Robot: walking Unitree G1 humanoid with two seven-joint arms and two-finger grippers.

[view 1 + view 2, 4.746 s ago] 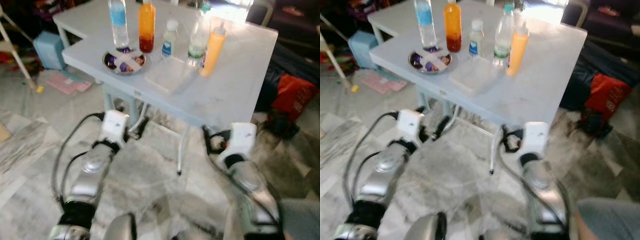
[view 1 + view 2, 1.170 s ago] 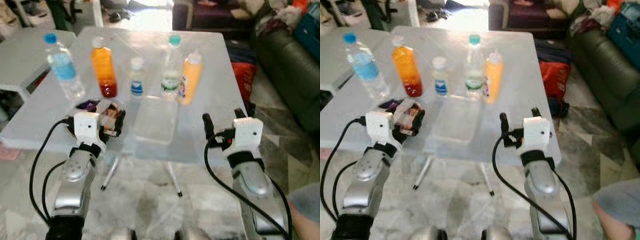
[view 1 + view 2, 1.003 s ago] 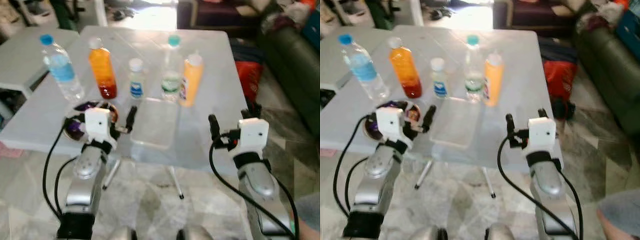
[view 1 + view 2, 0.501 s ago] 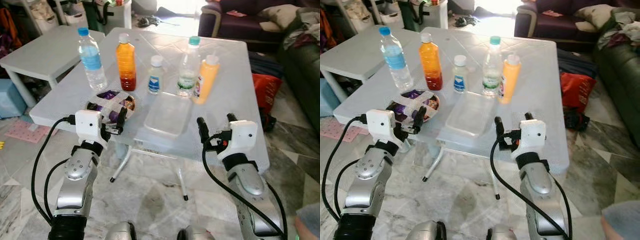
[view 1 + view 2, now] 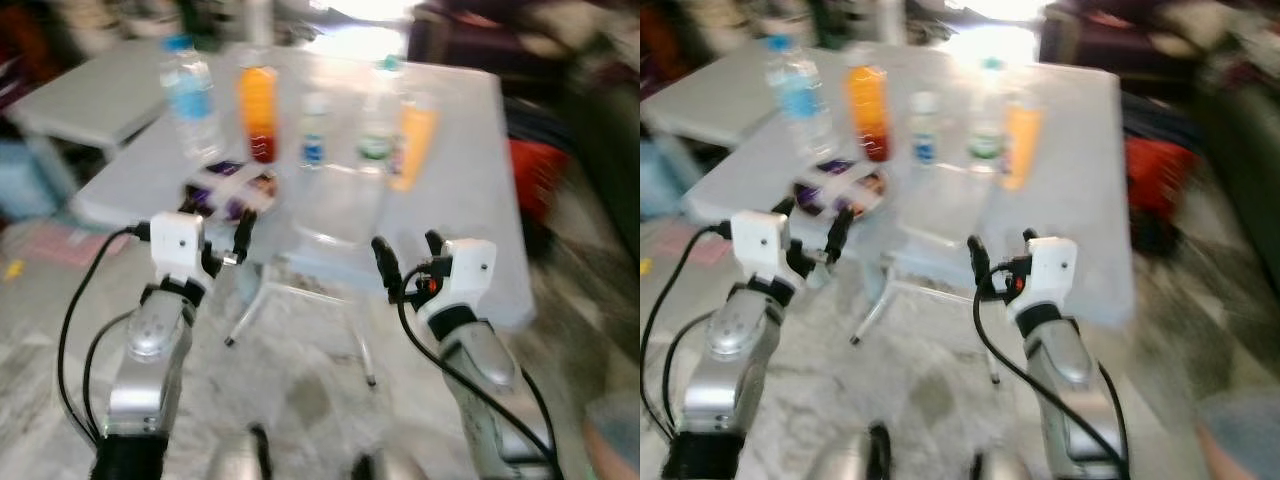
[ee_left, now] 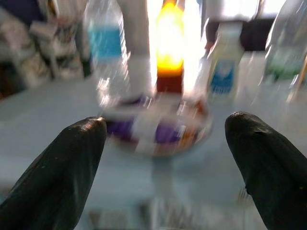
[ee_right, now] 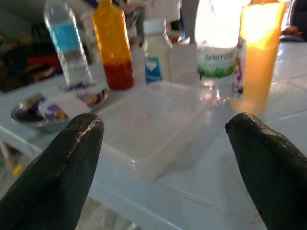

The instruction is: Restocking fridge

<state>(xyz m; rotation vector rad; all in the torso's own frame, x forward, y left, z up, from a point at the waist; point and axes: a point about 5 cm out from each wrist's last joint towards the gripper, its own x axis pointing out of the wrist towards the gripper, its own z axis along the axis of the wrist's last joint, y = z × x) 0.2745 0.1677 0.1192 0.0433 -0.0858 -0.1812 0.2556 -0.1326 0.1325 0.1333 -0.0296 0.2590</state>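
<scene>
Head views motion-blurred, bowl (image 6: 158,127) contents unreadable

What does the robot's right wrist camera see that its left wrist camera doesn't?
Right wrist view: the clear plastic container, the yellow squeeze bottle and the right gripper, jaws open. Left wrist view: the left gripper, jaws open, picture blurred. Both: the blue-labelled water bottle, orange juice bottle, small white bottle and round metal bowl.

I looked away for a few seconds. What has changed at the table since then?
The robot shifted a little at the table. Both arms moved: left gripper now faces the bowl, right gripper faces the clear container. Both are open and empty. Bottles, bowl and container stayed put.
</scene>
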